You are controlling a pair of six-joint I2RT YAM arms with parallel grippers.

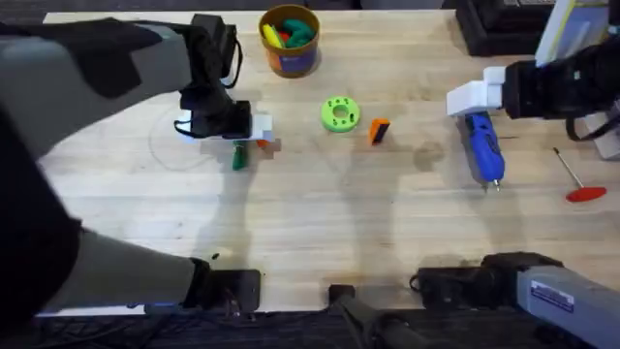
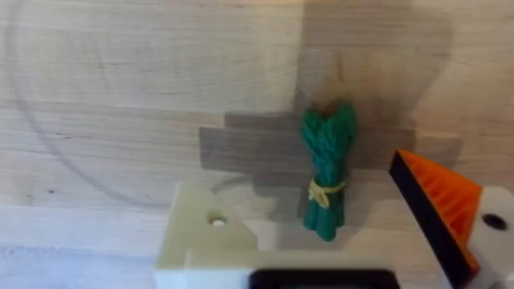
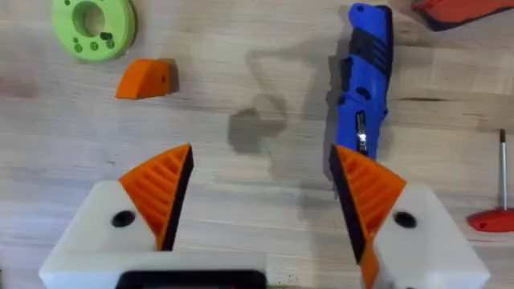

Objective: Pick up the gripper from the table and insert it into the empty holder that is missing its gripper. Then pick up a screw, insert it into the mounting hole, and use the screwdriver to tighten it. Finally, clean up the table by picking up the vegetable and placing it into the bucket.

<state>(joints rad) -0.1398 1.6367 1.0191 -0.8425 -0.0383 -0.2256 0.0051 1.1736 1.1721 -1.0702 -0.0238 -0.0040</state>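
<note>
In the left wrist view my left gripper (image 2: 294, 175) is open; one finger is the bare white holder (image 2: 201, 234) with a mounting hole, the other carries an orange tip (image 2: 440, 210). The dark-green vegetable (image 2: 328, 172) lies on the table between them. Overhead, the left gripper (image 1: 256, 134) hovers just above the vegetable (image 1: 238, 156). The loose orange gripper (image 1: 379, 131) (image 3: 147, 79) lies mid-table. My right gripper (image 3: 261, 152) (image 1: 467, 98) is open, over the blue screwdriver (image 1: 483, 148) (image 3: 365, 76). The bucket (image 1: 289, 56) stands at the back.
A lime-green disc with holes (image 1: 339, 113) (image 3: 94, 28) lies left of the loose orange gripper. A thin rod with a red handle (image 1: 578, 180) (image 3: 491, 218) lies right of the screwdriver. Dark equipment (image 1: 504, 24) sits at the back right corner.
</note>
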